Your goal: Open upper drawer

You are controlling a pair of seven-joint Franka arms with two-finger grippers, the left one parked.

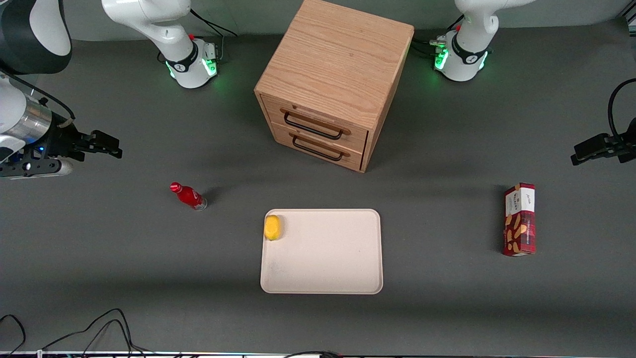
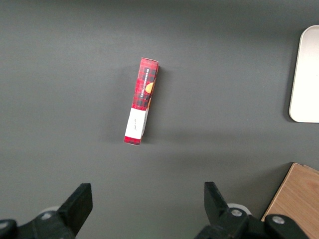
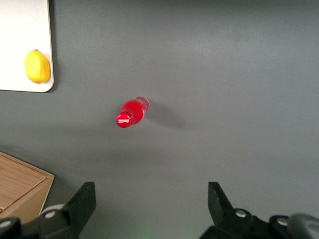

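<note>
The light oak cabinet (image 1: 338, 74) stands at the middle of the table, farthest from the front camera. Its upper drawer (image 1: 318, 125) is shut, with a thin black wire bar handle (image 1: 313, 127). The matching lower drawer (image 1: 318, 148) sits below it, also shut. My right gripper (image 1: 107, 144) hovers high above the table toward the working arm's end, well away from the cabinet. Its fingers (image 3: 82, 199) are spread wide with nothing between them. A corner of the cabinet (image 3: 22, 186) shows in the right wrist view.
A red bottle (image 1: 189, 196) stands on the table under my gripper's side; it also shows in the right wrist view (image 3: 130, 112). A cream tray (image 1: 328, 258) holds a lemon (image 1: 272, 227). A red snack box (image 1: 519, 219) lies toward the parked arm's end.
</note>
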